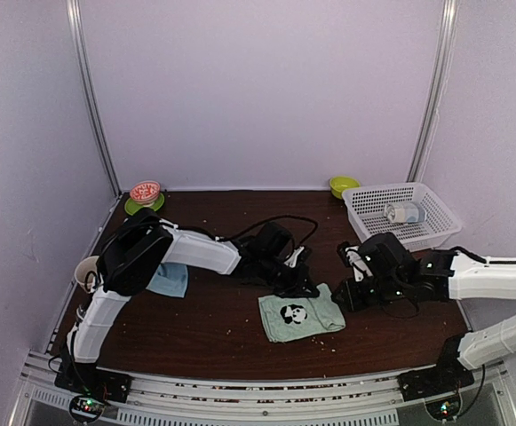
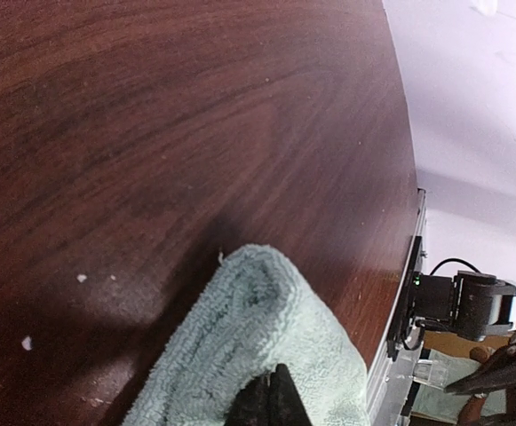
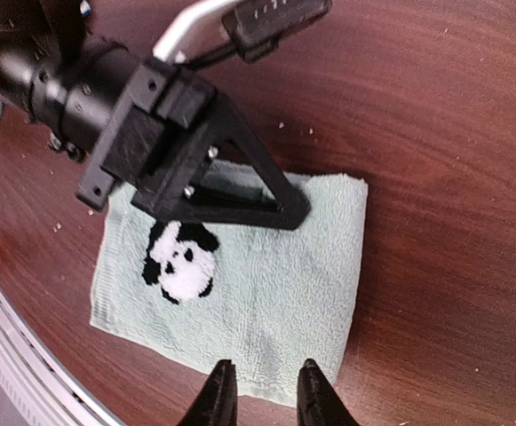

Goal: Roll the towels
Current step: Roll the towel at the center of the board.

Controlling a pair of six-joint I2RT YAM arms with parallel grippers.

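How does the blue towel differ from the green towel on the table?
The blue towel is plain; the green towel has a panda print. The blue towel lies at the left, partly hidden by the left arm; the green towel lies in the middle, mostly in view. Both lie on the brown table.

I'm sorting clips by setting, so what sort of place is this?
Most likely a robotics lab test booth, not a home: plain pale walls on metal posts, two robot arms bolted to a rail, and staged props like a panda towel and plastic basket.
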